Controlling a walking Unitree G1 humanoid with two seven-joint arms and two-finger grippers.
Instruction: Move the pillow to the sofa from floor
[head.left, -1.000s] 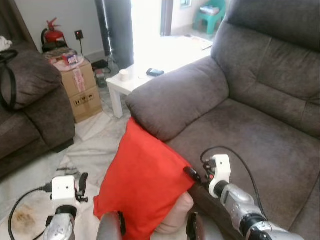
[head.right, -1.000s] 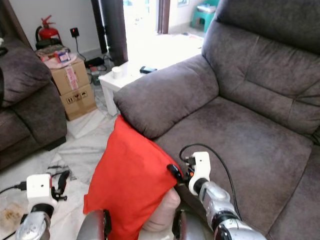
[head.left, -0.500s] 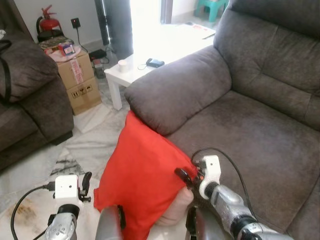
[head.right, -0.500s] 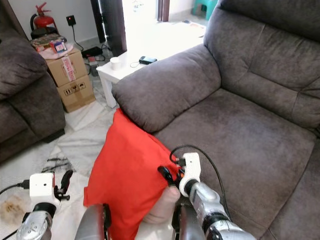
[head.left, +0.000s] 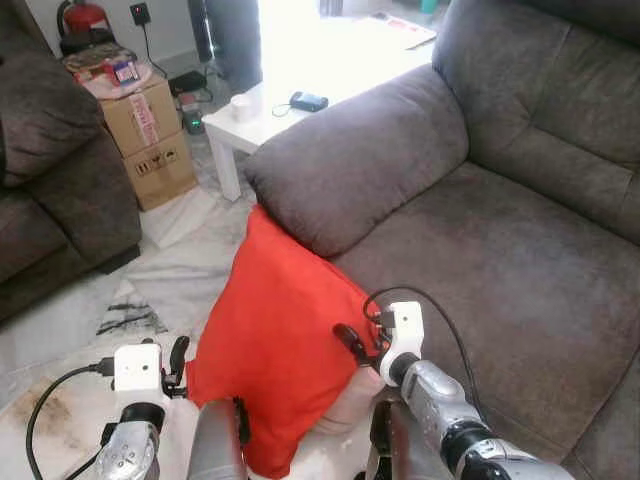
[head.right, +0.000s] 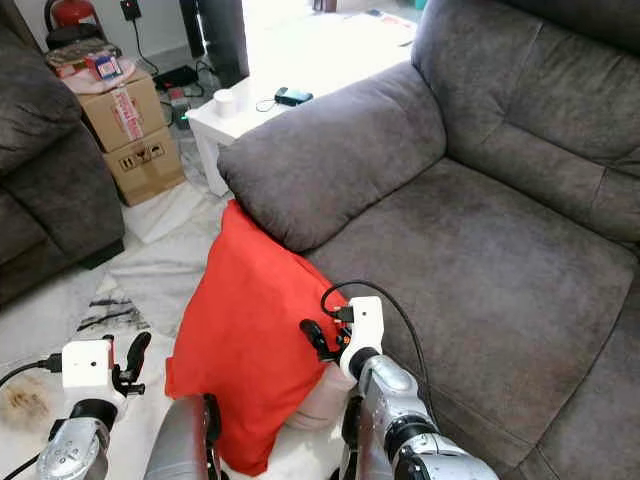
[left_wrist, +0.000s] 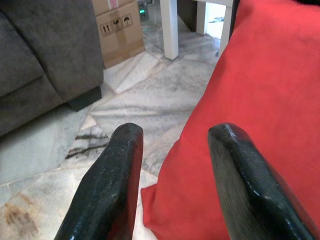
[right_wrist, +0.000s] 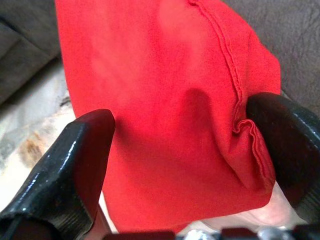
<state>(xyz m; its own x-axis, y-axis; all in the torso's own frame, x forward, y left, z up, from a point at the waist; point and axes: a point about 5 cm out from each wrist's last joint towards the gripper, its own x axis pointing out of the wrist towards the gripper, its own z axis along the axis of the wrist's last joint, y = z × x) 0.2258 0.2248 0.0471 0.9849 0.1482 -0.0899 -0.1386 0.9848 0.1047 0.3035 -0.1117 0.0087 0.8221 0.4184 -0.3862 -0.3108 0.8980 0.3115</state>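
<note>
1. Pillow (head.left: 275, 350) stands on its lower edge on the marble floor (head.left: 170, 270), in the lower centre of the head view, and it leans against the front of the sofa (head.left: 520, 260) below the armrest.
2. The step in hand seems to be the grasp. The right pincer (right_wrist: 185, 145) has its fingers wide apart around the seamed corner of the pillow, not yet clamped on it.
3. The left pincer (left_wrist: 172, 175) is also apart, just beside the lower left edge of the pillow.
4. I judge that the next move calls for closing on the corner, then lifting up and to the right onto the seat.
5. The pillow is soft red cloth, roughly square. The sofa is grey-brown suede-like fabric, thickly padded.
</note>
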